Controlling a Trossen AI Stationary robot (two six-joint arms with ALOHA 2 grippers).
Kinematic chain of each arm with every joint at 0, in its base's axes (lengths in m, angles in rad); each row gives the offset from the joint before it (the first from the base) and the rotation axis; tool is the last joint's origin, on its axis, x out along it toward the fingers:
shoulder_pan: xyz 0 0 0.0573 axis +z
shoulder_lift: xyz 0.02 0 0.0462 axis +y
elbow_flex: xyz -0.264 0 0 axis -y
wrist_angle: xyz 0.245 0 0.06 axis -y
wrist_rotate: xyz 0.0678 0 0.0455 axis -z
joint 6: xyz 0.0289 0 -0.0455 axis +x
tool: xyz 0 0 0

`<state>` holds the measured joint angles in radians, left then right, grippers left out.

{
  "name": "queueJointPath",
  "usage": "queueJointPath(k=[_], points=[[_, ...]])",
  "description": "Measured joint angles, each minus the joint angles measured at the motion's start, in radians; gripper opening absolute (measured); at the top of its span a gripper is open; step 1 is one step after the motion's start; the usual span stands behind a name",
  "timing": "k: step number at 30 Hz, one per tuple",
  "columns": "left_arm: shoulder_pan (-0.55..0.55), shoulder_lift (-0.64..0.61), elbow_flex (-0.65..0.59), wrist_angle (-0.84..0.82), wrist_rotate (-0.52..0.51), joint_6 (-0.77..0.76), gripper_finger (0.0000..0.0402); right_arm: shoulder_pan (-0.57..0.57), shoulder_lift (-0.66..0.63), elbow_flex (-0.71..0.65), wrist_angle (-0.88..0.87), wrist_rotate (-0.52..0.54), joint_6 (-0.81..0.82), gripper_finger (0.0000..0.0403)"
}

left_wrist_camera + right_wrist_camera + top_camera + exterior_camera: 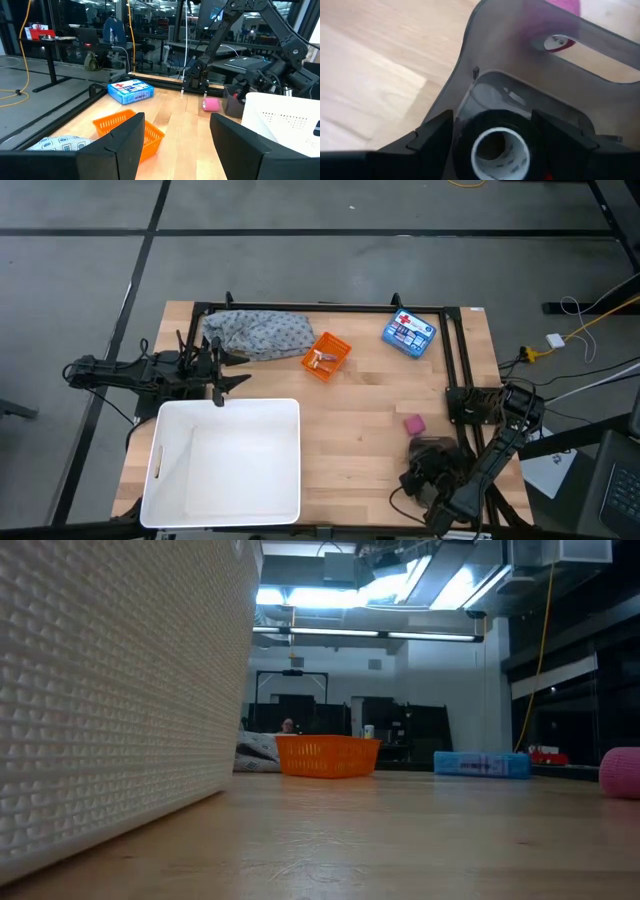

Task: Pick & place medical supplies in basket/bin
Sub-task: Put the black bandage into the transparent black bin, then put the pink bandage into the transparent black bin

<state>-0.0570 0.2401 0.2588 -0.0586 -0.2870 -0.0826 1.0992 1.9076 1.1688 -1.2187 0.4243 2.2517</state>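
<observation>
The orange latticed basket (326, 356) (327, 755) (131, 131) stands on the table's far middle, something small inside it. The grey patterned cloth (258, 333) (60, 144) lies to its left. A pink roll (413, 424) (622, 772) (211, 104) rests on the wood at the near right. My right gripper (430, 472) (495, 142) hangs over a smoky dark holder (520, 55) at the near right, part open around a black roll (497, 145). My left gripper (216, 372) (177, 150) is open above the white tub's far edge, holding nothing. My right gripper has the black roll's outer rim (462, 145) between its two open fingers, one on each side, coming from above and pointing down. The white core faces the camera. The roll sits inside the smoky holder; whether it is lifted off the holder's floor cannot be told.
A big white tub (222, 460) (110, 690) fills the near left. A blue first-aid box (408, 333) (482, 764) (131, 91) lies at the far right. A black frame (455, 350) runs along the far and right edges. Bare wood lies between tub and pink roll.
</observation>
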Motion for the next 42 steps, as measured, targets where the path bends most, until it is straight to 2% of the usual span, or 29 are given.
queueJointPath(k=[5,19,23,29,34,42], points=[[0.000,0.000,0.000,0.000,0.000,0.000,0.0223,0.000,0.000,0.056,-0.032,0.022,0.000,0.0270],[0.000,0.000,0.000,0.001,0.000,-0.001,0.0221,0.000,0.000,0.285,-0.345,0.013,-0.008,0.0270],[0.000,0.000,0.000,0.001,0.000,-0.001,0.0223,-0.003,-0.021,0.317,-0.352,0.051,-0.047,0.0270],[0.000,0.000,0.000,0.003,0.000,-0.001,0.0222,-0.055,-0.047,0.314,-0.352,0.021,-0.207,0.0270],[0.000,0.000,0.000,0.005,-0.006,-0.001,0.0223,-0.128,-0.065,0.314,-0.352,0.053,-0.352,0.0270],[0.000,0.000,0.000,0.005,-0.007,-0.001,0.0222,-0.335,-0.115,0.314,-0.352,0.074,-0.702,0.0270]])
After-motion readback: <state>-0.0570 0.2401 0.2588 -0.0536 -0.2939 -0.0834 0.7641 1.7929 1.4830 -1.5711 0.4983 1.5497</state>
